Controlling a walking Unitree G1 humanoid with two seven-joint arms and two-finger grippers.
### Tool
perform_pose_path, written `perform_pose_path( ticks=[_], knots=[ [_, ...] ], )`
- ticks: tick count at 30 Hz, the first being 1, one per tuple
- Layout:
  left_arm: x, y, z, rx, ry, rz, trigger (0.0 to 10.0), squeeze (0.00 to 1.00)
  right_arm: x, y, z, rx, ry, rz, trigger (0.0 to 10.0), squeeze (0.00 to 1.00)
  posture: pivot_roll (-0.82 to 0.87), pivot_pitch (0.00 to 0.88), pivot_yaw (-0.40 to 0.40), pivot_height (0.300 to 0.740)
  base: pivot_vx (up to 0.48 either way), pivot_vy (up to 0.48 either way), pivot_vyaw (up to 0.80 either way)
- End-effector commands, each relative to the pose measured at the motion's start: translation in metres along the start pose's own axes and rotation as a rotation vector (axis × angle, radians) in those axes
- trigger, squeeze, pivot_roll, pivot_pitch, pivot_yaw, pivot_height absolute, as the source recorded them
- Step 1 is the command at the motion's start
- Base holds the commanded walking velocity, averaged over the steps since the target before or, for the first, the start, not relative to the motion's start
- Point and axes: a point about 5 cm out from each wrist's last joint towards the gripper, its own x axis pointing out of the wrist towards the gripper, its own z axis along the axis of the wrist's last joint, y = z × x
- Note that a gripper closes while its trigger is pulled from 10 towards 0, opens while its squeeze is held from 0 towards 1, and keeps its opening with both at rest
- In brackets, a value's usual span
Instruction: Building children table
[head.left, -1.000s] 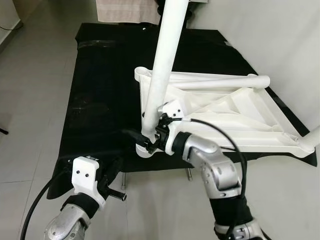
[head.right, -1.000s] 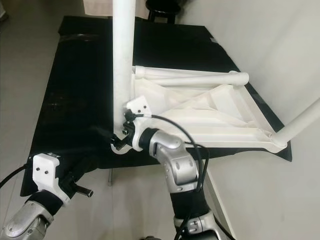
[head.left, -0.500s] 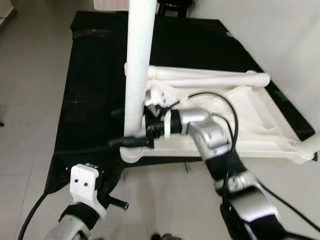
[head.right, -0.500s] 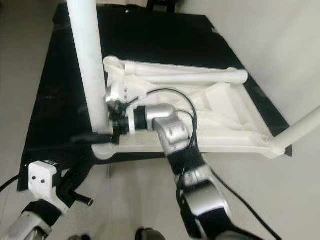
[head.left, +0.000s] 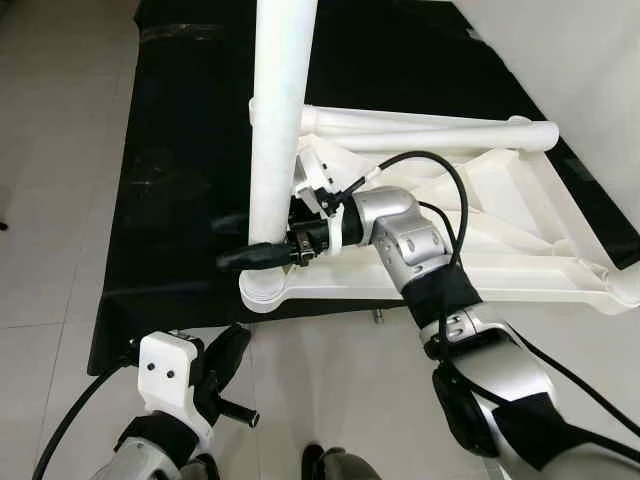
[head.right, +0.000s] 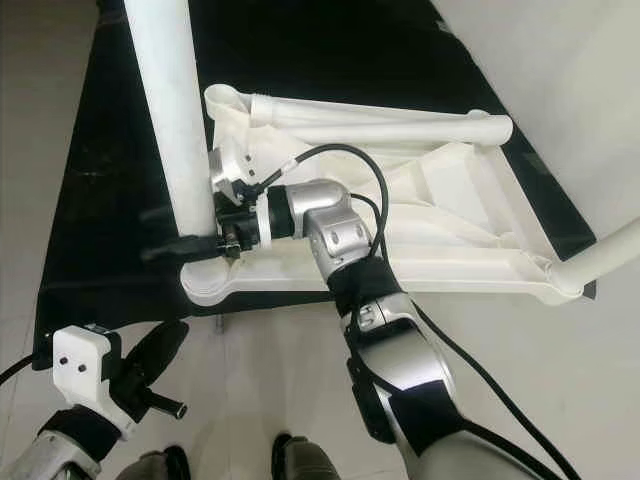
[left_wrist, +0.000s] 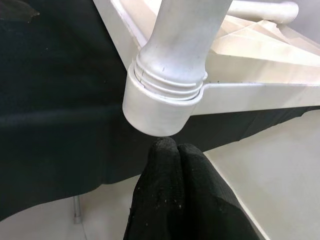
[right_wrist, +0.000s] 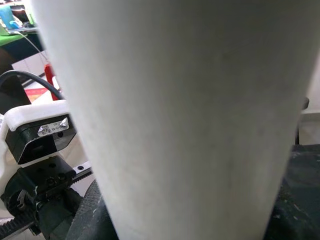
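Note:
The white children's table top (head.left: 520, 270) lies upside down on a black-covered table (head.left: 180, 150). A thick white leg (head.left: 280, 120) stands upright in the near-left corner socket (head.left: 265, 292). My right gripper (head.left: 245, 240) is shut on this leg just above the socket, one black finger on each side. In the right wrist view the leg (right_wrist: 175, 115) is very close. A second white leg (head.left: 430, 125) lies along the top's far edge. A third leg (head.right: 610, 250) sticks out at the near-right corner. My left gripper (left_wrist: 172, 150) is shut on nothing, below and in front of the socket (left_wrist: 160, 107).
Grey tiled floor lies in front of and to the left of the black table. A white wall runs along the right side. A thin metal table support (head.left: 378, 316) shows under the front edge. My feet (head.right: 290, 455) stand close to it.
The camera has tipped down and moved closer. The leg, leaning a second ago, now stands more upright in the socket, my right gripper still on it. The left gripper has barely moved.

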Motion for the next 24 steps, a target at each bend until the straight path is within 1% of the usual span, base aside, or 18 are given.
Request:
perform_pose_path(
  ticks=[1,3,4,6,7,8,10,11,12,13,14,15,16,17,18,20,22,24],
  knots=[
    [-0.002,-0.002,-0.002,-0.004,0.023,-0.003,10.0,0.00,-0.010,-0.003,0.000,0.014,-0.013,-0.038,0.0,0.00,-0.06,0.262,-0.156,0.740,0.000,0.000,0.00],
    [0.000,0.000,-0.003,-0.004,0.023,-0.002,10.0,0.00,-0.024,-0.005,0.000,-0.013,-0.032,-0.141,0.0,0.00,-0.08,0.253,-0.156,0.740,0.000,0.000,0.00],
    [0.000,0.000,-0.003,-0.004,0.023,-0.002,10.0,0.00,-0.024,-0.005,0.000,-0.013,-0.032,-0.141,0.0,0.00,-0.08,0.253,-0.156,0.740,0.000,0.000,0.00],
    [0.002,0.002,-0.003,-0.002,0.019,-0.003,10.0,0.00,-0.041,-0.004,-0.002,-0.032,-0.039,-0.297,0.0,0.00,-0.09,0.243,-0.154,0.740,0.000,0.000,0.00],
    [0.002,0.002,-0.003,-0.002,0.019,-0.003,10.0,0.00,-0.041,-0.004,-0.002,-0.032,-0.039,-0.297,0.0,0.00,-0.09,0.243,-0.154,0.740,0.000,0.000,0.00],
    [0.002,0.003,-0.003,0.000,0.017,-0.004,10.0,0.00,-0.047,-0.005,-0.007,-0.007,-0.031,-0.447,0.0,0.00,-0.10,0.234,-0.156,0.740,0.000,0.000,0.00],
    [0.002,0.003,-0.003,0.000,0.017,-0.004,10.0,0.00,-0.047,-0.005,-0.007,-0.007,-0.031,-0.447,0.0,0.00,-0.10,0.234,-0.156,0.740,0.000,0.000,0.00],
    [0.003,0.005,-0.003,0.003,0.016,-0.005,10.0,0.00,-0.053,-0.009,-0.021,-0.011,0.053,-0.775,0.0,0.00,-0.11,0.227,-0.155,0.740,0.000,0.000,0.00],
    [0.006,0.007,-0.003,0.006,0.014,-0.007,10.0,0.00,-0.054,0.004,-0.043,0.083,0.110,-1.056,0.0,0.00,-0.13,0.214,-0.144,0.740,0.000,0.000,0.00],
    [0.006,0.007,-0.003,0.006,0.014,-0.007,10.0,0.00,-0.054,0.004,-0.043,0.083,0.110,-1.056,0.0,0.00,-0.13,0.214,-0.144,0.740,0.000,0.000,0.00],
    [0.009,0.009,-0.003,0.012,0.011,-0.010,10.0,0.00,-0.050,0.026,-0.060,0.129,0.168,-1.227,0.0,0.00,-0.13,0.213,-0.135,0.740,0.000,0.000,0.00],
    [0.009,0.009,-0.003,0.012,0.011,-0.010,10.0,0.00,-0.050,0.026,-0.060,0.129,0.168,-1.227,0.0,0.00,-0.13,0.213,-0.135,0.740,0.000,0.000,0.00],
    [0.011,0.011,-0.004,0.020,0.010,-0.013,10.0,0.00,-0.037,0.046,-0.070,0.186,0.191,-1.291,0.0,0.00,-0.15,0.192,-0.125,0.740,0.000,0.000,0.00],
    [0.011,0.011,-0.004,0.020,0.010,-0.013,10.0,0.00,-0.037,0.046,-0.070,0.186,0.191,-1.291,0.0,0.00,-0.15,0.192,-0.125,0.740,0.000,0.000,0.00],
    [0.014,0.014,-0.006,0.023,0.010,-0.013,10.0,0.00,-0.022,0.056,-0.071,0.224,0.177,-1.266,0.0,0.00,-0.15,0.170,-0.123,0.740,0.000,0.000,0.00],
    [0.018,0.017,-0.008,0.024,0.011,-0.015,10.0,0.00,0.002,0.058,-0.069,0.238,0.138,-1.199,0.0,0.00,-0.15,0.157,-0.126,0.740,0.000,0.000,0.00],
    [0.018,0.017,-0.008,0.024,0.011,-0.015,10.0,0.00,0.002,0.058,-0.069,0.238,0.138,-1.199,0.0,0.00,-0.15,0.157,-0.126,0.740,0.000,0.000,0.00],
    [0.020,0.018,-0.009,0.028,0.008,-0.011,10.0,0.00,0.014,0.056,-0.067,0.270,0.104,-1.164,0.0,0.00,-0.14,0.145,-0.131,0.740,0.000,0.000,0.00]
  ],
)
